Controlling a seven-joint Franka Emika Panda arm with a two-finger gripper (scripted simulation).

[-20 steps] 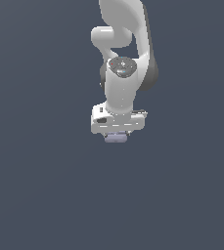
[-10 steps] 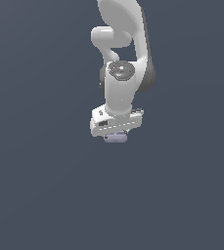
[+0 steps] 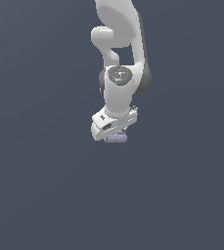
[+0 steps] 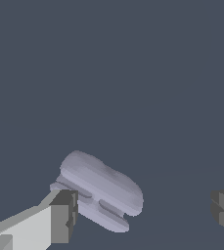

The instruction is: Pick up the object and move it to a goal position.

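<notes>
My hand (image 4: 143, 212) stays wide and has tilted over the object (image 4: 100, 190); neither finger (image 4: 64, 215) touches it, so no grasp yet.

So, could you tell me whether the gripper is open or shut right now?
Open. In the wrist view the two fingers stand far apart, the block touching neither. The gripper grips nothing.

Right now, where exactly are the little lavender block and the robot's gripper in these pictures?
lavender block (image 4: 101, 191): wrist view, on its ridged upper face.
lavender block (image 3: 117, 138): exterior view, on the sliver showing under the white hand.
gripper (image 4: 145, 212): wrist view, midway between the two dark fingertip pads, which stand wide apart.
</notes>
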